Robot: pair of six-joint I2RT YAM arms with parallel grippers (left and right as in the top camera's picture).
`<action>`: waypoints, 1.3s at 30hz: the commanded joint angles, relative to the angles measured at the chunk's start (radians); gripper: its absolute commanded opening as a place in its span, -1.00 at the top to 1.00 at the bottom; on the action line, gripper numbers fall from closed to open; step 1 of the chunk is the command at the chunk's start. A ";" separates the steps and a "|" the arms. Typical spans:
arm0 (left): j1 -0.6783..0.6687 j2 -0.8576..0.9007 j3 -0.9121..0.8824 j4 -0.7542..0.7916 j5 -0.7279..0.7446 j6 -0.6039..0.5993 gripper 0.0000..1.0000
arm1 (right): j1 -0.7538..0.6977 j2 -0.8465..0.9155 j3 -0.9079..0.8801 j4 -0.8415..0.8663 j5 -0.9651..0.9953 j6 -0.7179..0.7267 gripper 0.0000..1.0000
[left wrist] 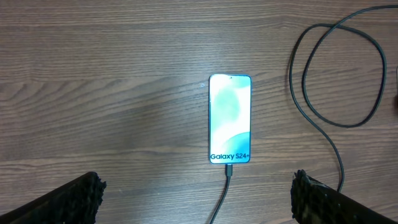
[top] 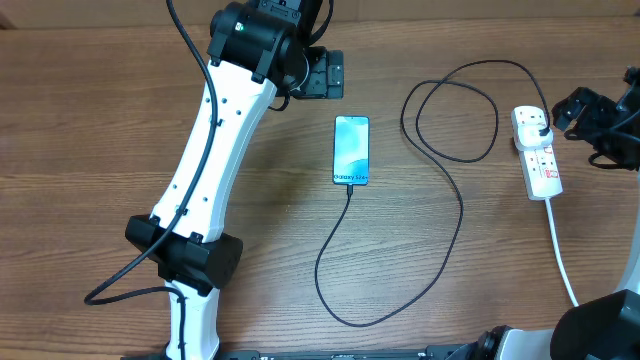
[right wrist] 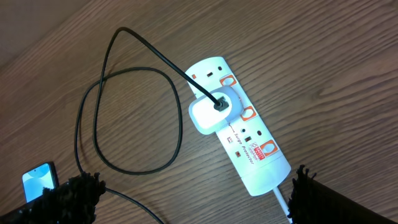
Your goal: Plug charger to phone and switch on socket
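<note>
Trailing a loop of slack toward 6 o'clock on the wooden table (top: 100,100), the black charger cable (top: 461,210) meets the near end of the phone (top: 351,150), which lies flat at mid-table with its screen lit. From there the cable curls toward 2 o'clock into a white adapter (right wrist: 211,109) seated in the socket strip (top: 541,168) at 3 o'clock. Whether its red-marked switches (right wrist: 250,113) are on cannot be told. The right gripper (top: 585,118) hangs just beyond the strip, jaws spread wide and empty. At 12 o'clock, the left gripper (top: 325,72) hovers beyond the phone, likewise wide apart, holding nothing.
</note>
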 commanded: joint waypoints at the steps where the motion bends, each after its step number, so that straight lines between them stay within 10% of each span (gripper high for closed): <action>1: 0.005 -0.002 0.010 -0.005 -0.016 0.011 -1.00 | 0.001 -0.001 0.003 0.001 0.011 0.001 -1.00; 27: 0.004 -0.047 0.001 0.011 -0.139 0.011 -1.00 | 0.001 -0.001 0.003 0.001 0.011 0.001 -1.00; 39: 0.004 -0.305 -0.374 0.294 -0.148 0.050 -1.00 | 0.001 -0.001 0.003 0.001 0.011 0.001 -1.00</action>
